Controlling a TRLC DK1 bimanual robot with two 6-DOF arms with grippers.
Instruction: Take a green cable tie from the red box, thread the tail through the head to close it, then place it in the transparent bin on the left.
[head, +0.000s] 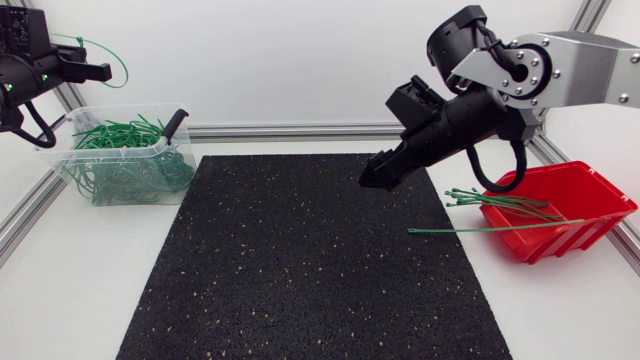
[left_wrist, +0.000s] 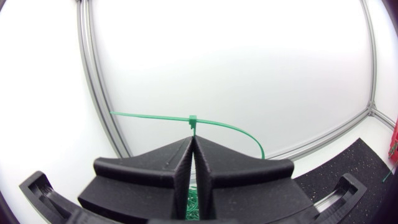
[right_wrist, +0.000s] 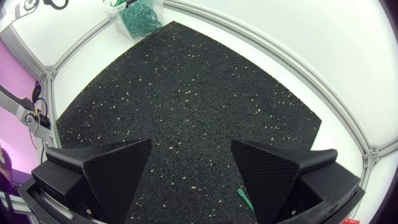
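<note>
Closest in, the left jaws are clenched on a looped green cable tie (left_wrist: 194, 121), its head just ahead of the tips. It is held above the transparent bin (head: 128, 149), seemingly ready to be dropped in. Spread and empty, the right jaws are held over the black mat (head: 300, 260), beside the red box (head: 592, 224), probably readied for another tie.

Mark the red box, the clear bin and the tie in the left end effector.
red box (head: 570, 241), head view, outer front wall
clear bin (head: 115, 150), head view, front rim
tie (left_wrist: 193, 119), left wrist view, its head
</note>
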